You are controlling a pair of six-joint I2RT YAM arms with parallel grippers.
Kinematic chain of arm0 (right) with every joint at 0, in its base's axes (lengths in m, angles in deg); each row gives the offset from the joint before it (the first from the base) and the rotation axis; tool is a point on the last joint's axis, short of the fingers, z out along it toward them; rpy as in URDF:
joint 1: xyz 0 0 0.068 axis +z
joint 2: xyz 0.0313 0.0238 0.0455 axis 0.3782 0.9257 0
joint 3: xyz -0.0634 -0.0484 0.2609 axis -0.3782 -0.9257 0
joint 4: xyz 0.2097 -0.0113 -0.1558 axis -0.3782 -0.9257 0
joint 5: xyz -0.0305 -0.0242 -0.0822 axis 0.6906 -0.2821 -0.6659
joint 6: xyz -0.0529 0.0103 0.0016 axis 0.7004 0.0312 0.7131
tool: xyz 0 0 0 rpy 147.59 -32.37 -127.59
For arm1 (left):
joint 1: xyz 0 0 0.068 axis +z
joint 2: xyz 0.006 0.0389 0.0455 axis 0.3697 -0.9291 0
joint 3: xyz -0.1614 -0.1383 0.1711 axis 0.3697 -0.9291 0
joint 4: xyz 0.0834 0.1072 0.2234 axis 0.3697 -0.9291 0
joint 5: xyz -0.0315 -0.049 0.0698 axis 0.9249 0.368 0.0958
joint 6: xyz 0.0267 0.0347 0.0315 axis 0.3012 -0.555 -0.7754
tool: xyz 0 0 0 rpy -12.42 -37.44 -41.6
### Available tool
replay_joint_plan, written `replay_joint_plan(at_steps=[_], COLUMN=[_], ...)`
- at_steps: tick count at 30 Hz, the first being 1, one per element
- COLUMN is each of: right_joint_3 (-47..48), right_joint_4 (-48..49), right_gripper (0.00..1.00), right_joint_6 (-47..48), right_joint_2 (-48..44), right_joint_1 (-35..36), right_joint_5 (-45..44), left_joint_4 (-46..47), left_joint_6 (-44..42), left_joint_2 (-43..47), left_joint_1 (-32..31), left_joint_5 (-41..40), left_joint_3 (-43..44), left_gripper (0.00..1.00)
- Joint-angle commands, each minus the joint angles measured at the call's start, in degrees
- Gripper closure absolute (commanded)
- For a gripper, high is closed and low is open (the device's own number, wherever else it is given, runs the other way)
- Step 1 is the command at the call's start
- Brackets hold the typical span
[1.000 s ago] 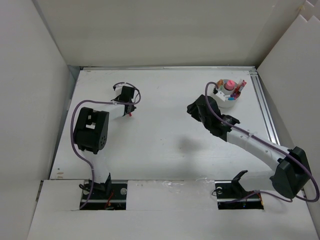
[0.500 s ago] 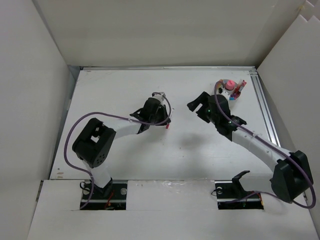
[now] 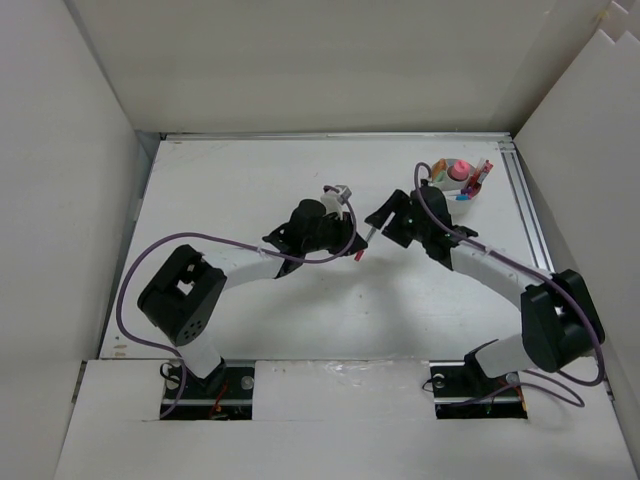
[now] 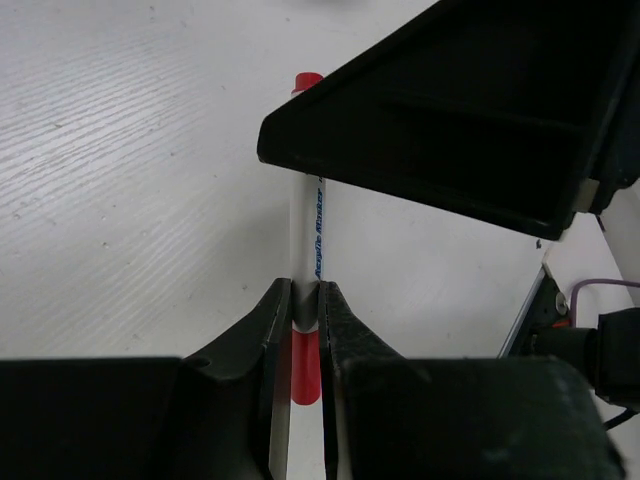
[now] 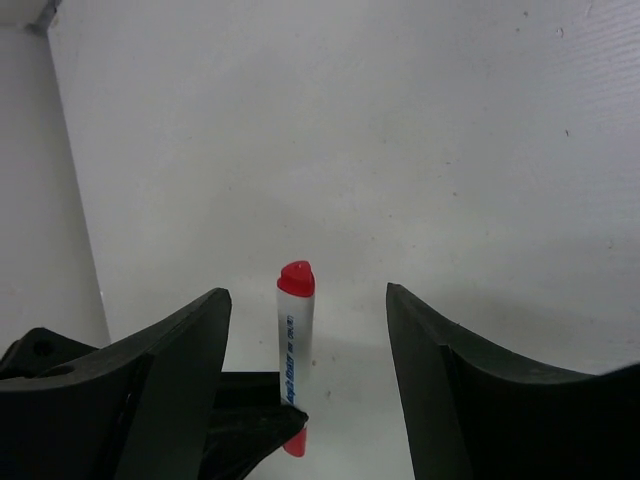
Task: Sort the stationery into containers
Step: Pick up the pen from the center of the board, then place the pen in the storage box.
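A: Left gripper [image 4: 303, 297] state?
B: Jaws clamped on a marker [image 4: 308, 215]. It has a white barrel with blue print along it and is red at both ends. The grip sits low on the barrel, just above the red end nearest the wrist. The other red end sticks out past the fingertips.
A: Right gripper [image 5: 306, 295]?
B: Jaws well apart, nothing in them. It faces the left gripper tip to tip. In the right wrist view the marker's red cap stands between the two fingers [image 5: 160, 380] and touches neither. In the left wrist view one right finger crosses in front of the barrel near the far cap. Can't tell if it's touching there.
A: Where on the table [image 3: 250, 180]?
B: The two grippers meet over about the middle of the table. In the top view a red end of the marker shows just below the left gripper. Can't tell whether the marker touches the surface.
A: Cup [image 3: 447, 184]?
B: Near the far right corner of the table, partly covered by the right arm. A pink piece [image 3: 459, 171] and red pens [image 3: 482, 172] stick up out of it. Can't tell which compartments they're in. The marker is well apart from the cup, with the right gripper between them.
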Motion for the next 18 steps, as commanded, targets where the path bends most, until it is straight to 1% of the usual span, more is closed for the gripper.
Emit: replay_joint_plan(at_steps=[1,3,4,6,7,8,10,11,14,15,17,18], right_joint_3=[0.8,0.8,0.8,1.4,1.4,1.4,1.4,1.4,1.4,1.4,1.4,1.4], right_joint_4=[5.4,5.4,5.4,5.4,5.4,6.0,6.0,6.0,6.0,6.0,6.0,6.0], right_gripper=[0.32,0.39,0.46,0.53,0.53,0.58,0.64,0.71,0.82,0.88,0.94,0.95], right_joint_6=[0.7,0.7,0.7,0.2,0.2,0.2,0.2,0.2,0.2,0.2,-0.3,-0.3], right_joint_2=[-0.3,0.6,1.2,2.5,2.5,2.5,3.0,3.0,3.0,3.0,3.0,2.5], right_joint_1=[-0.7,-0.7,-0.7,-0.7,-0.7,-0.7,-0.7,-0.7,-1.2,-1.2,-1.2,-1.2], right_joint_5=[2.5,3.0,3.7,4.3,4.3,4.3,4.8,4.8,4.1,4.1,3.0,3.0], left_joint_4=[4.5,5.1,5.1,5.8,6.4,6.4,6.4,6.4,6.4,6.4,6.4,6.4], left_joint_6=[-0.8,-0.8,-0.8,-1.3,-1.3,-1.3,-1.9,-1.9,-1.9,-2.6,-3.1,-3.1], left_joint_2=[2.1,1.6,1.6,1.6,1.6,1.6,1.6,1.1,0.6,0.0,-0.5,-0.5], left_joint_1=[-0.3,-0.9,-0.9,-0.9,-0.9,-0.9,-0.9,-0.9,-0.9,-0.9,-0.9,-0.9], left_joint_5=[3.1,3.8,3.8,3.8,3.8,3.8,3.8,3.8,3.2,3.2,3.2,3.2], left_joint_3=[0.1,0.1,0.1,-0.4,-0.4,-0.4,-0.4,-0.4,0.2,0.2,0.7,0.7], left_gripper=[1.00,1.00,1.00,1.00,1.00,1.00,1.00,1.00,1.00,0.99,0.92,0.75])
